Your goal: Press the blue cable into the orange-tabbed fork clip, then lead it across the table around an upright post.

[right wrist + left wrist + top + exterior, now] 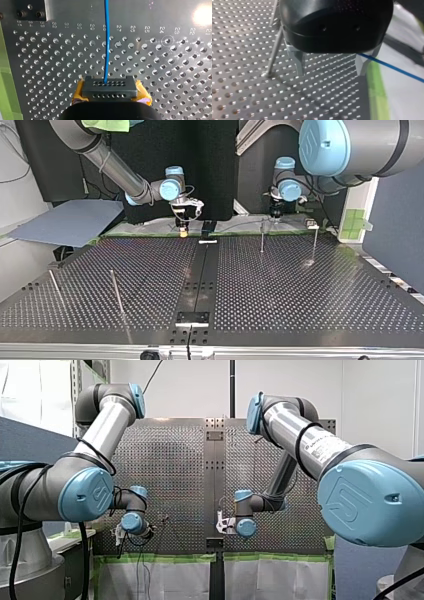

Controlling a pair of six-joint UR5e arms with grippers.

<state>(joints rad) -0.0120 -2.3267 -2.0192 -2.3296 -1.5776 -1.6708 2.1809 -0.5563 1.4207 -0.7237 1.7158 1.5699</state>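
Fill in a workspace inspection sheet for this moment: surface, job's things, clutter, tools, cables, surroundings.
Surface: perforated table, green tape along one edge.
Job's things: blue cable; upright post beside my left tool, more across the table; fork clip not made out.
Clutter: nothing seen.
Grippers: my left tool open, metal fingers apart; my right tool shut on a dark block with the blue cable running from it, yellow pads showing.
Cables: blue cable runs out ahead of my right tool; it also passes my left tool and crosses the green tape.
Surroundings: blue-grey sheet beside the table, at the top view's left.
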